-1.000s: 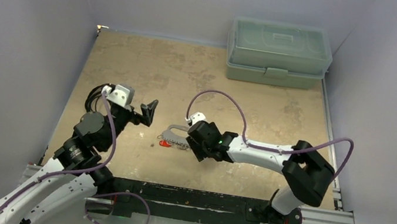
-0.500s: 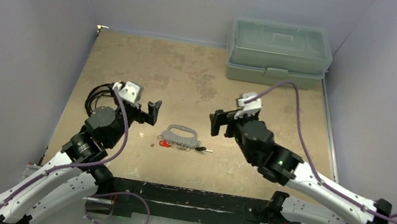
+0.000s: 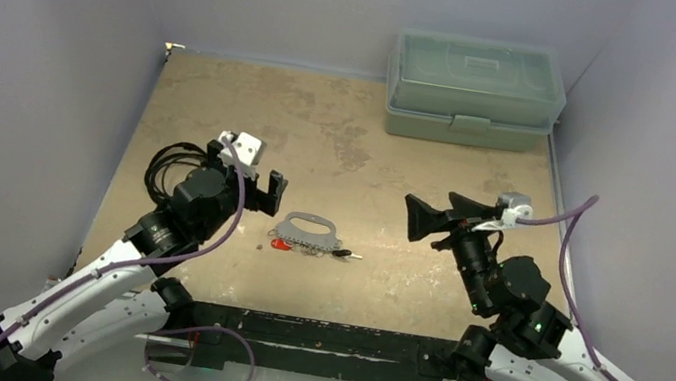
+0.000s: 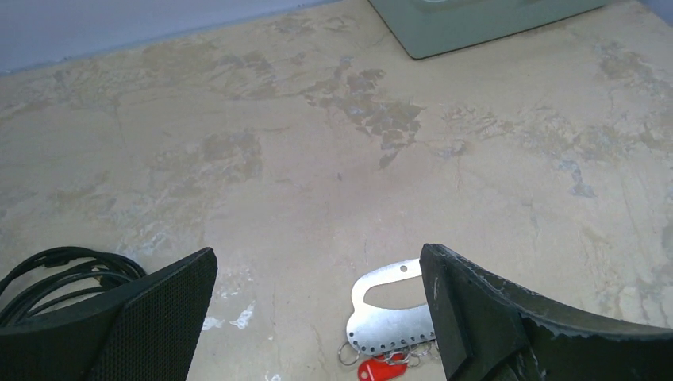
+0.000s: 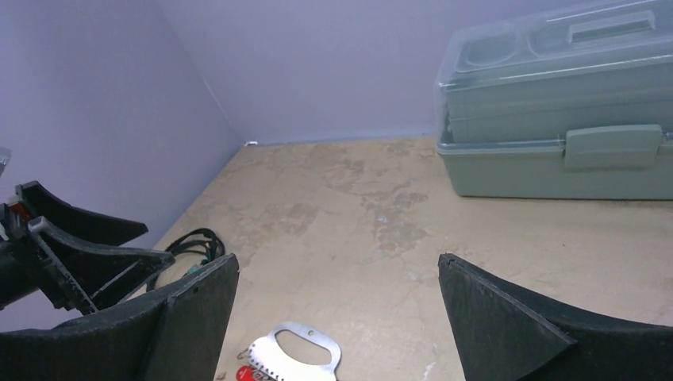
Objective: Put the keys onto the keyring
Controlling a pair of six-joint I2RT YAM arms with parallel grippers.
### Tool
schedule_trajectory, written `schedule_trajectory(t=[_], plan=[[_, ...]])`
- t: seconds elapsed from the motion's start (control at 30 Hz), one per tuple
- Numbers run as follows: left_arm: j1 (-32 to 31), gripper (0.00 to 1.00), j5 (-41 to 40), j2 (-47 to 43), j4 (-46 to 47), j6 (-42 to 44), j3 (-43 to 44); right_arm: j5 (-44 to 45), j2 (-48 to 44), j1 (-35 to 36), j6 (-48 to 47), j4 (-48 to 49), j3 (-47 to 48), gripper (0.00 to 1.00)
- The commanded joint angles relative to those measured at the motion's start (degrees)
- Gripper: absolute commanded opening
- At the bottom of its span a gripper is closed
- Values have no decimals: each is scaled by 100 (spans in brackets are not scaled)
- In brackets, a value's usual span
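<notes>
The left gripper (image 3: 267,192) hangs above the table (image 3: 254,117) with its jaws spread wide and nothing between them, just to the left of the keyring (image 3: 310,230). The right gripper (image 3: 434,214) is likewise wide open and empty. It is raised off the surface, well to the right of the keyring, with its fingers pointing left towards it.

In the left wrist view, the two black fingers (image 4: 159,317) frame the keyring (image 4: 389,317), which lies flat on the mottled tan surface. The right finger hides part of it. In the right wrist view, the keyring (image 5: 294,353) lies low in the frame between that gripper's fingers (image 5: 508,317), with the left gripper (image 5: 79,254) showing at the left edge.

The keyring rests near the front middle of the table, its oval cut-out on the far side and its scalloped edge towards the arms. The red-headed key (image 3: 280,244) lies against the left end of that edge among small rings. The dark-headed key (image 3: 343,252) lies at the right end, its shaft pointing right. I cannot tell whether either is threaded on, and the plain silvery key cannot be made out.

A black coiled cable (image 3: 166,165) lies to the left, beside the left arm. A lidded grey-green toolbox (image 3: 475,90) sits at the far right corner against the wall.
</notes>
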Motion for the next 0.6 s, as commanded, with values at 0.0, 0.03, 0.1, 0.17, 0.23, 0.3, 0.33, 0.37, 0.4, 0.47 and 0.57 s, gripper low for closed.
schedule_trajectory(t=[0.0,0.03,0.1,0.17,0.23,0.3,0.33,0.37,0.4,0.47,0.57], plan=[[56,99,276,242,-244,-591,607,343,-484,-11,259,141,-286,99],[51,99,517,215,-186,-753,786,379,-594,-11,298,141,-326,99],[59,99,1091,-174,-236,-753,1219,464,-829,-11,340,141,-371,99],[73,99,569,-667,-334,-717,1295,446,-991,-11,339,141,-398,99],[77,99,-514,-1017,-255,-815,992,391,-1088,-11,326,5,-388,99],[78,97,-1080,-924,-485,-770,1091,371,-1108,-11,326,-69,-360,99],[83,97,-1252,-784,-639,-807,1198,372,-1101,-11,326,-76,-350,99],[76,97,-1330,-641,-768,-833,1287,375,-1088,-11,332,-93,-350,99],[86,96,-1340,-507,-872,-841,1357,374,-1072,-11,334,-91,-342,99],[88,93,-1329,-316,-998,-850,1468,378,-1049,-11,351,-113,-322,99],[84,92,-1294,-290,-954,-813,1434,382,-1030,-11,353,-107,-319,99]])
